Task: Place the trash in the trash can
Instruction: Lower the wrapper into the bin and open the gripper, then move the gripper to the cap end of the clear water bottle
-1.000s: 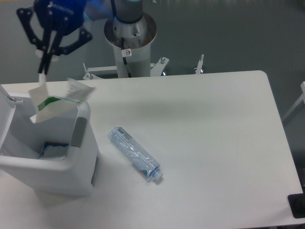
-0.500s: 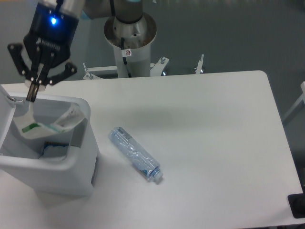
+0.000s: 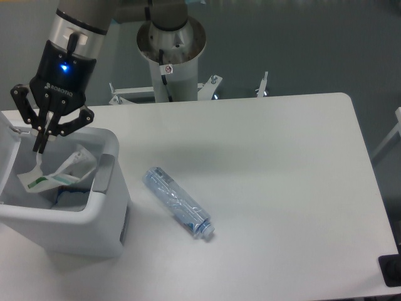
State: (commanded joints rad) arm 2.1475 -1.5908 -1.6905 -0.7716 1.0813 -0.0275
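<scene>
Camera view from above gives you the trash can (image 3: 94, 216) at the left edge of the white table (image 3: 282, 188), and everything else is easiest placed against it. Your gripper (image 3: 40, 148) hangs over the can's open mouth, fingers drawn close together and pinching the upper corner of the crumpled wrapper (image 3: 57, 174). That wrapper sits inside the opening, below the rim, with its green print showing at the lower left end. You cannot see how far down it reaches, because the can's near wall hides the bottom of the cavity. Something bluish lies deeper inside the can, under the wrapper; too little of it shows for you to tell what it is.

The can's flip lid (image 3: 7, 141) stands open on its far left side and is cut off by the frame edge. The grey panel (image 3: 103, 175) faces right, toward the water bottle (image 3: 178, 202). That bottle lies on its side on the table, to the right of the can and apart from it, with its white cap pointing away from the can toward the lower right.

Behind the can, past the table's far edge, you see the arm's round base (image 3: 171, 44).
</scene>
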